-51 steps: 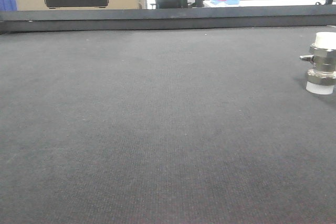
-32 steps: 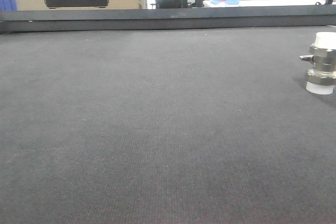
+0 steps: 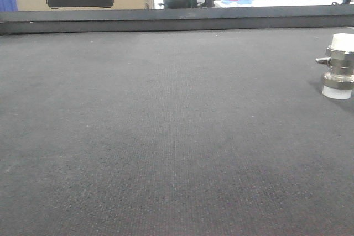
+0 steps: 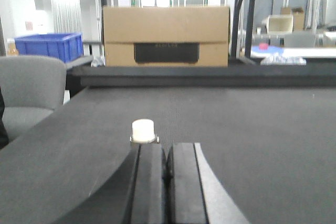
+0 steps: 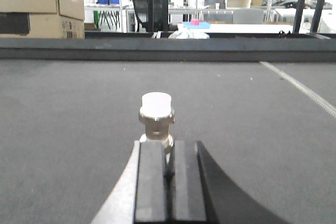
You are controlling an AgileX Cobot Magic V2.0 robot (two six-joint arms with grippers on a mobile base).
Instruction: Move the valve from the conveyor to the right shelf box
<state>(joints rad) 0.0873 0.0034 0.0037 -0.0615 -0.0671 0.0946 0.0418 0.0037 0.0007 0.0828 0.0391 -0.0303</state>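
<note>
Upright valve [image 5: 156, 116] straight ahead of my right gripper [image 5: 169, 148]
It and my left gripper [image 4: 166, 149] are pinched closed, empty; right looks nearer

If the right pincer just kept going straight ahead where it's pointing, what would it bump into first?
Most likely the valve, standing upright on the conveyor right ahead of the right pincer; how far off is hard to judge.
</note>
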